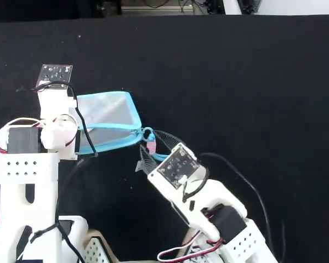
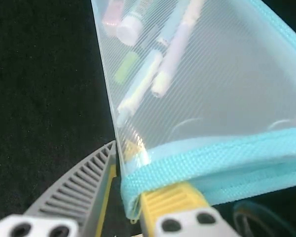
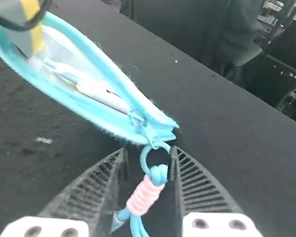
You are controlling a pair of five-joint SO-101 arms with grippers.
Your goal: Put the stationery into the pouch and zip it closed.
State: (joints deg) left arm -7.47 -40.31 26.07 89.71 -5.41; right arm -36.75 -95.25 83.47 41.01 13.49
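Note:
A translucent pouch (image 1: 107,116) with a light-blue zip edge lies left of centre. In the left wrist view, pens and markers (image 2: 153,74) show through the pouch (image 2: 227,79) wall. My left gripper (image 2: 122,165) is shut on the pouch's corner by the zip tape, at the end near that arm (image 1: 79,147). At the other end, my right gripper (image 3: 147,152) is open. The blue ring pull (image 3: 154,159) with its pink cord (image 3: 142,193) hangs between its fingers, just below the slider (image 3: 149,132). The pouch mouth (image 3: 84,84) gapes, with a white pen (image 3: 101,94) inside.
The table (image 1: 236,82) is covered in black cloth, bare to the right of and beyond the pouch. Both arm bases stand at the near edge. A cable (image 1: 252,186) trails beside the right arm. Dark furniture and a chair stand behind the table in the right wrist view.

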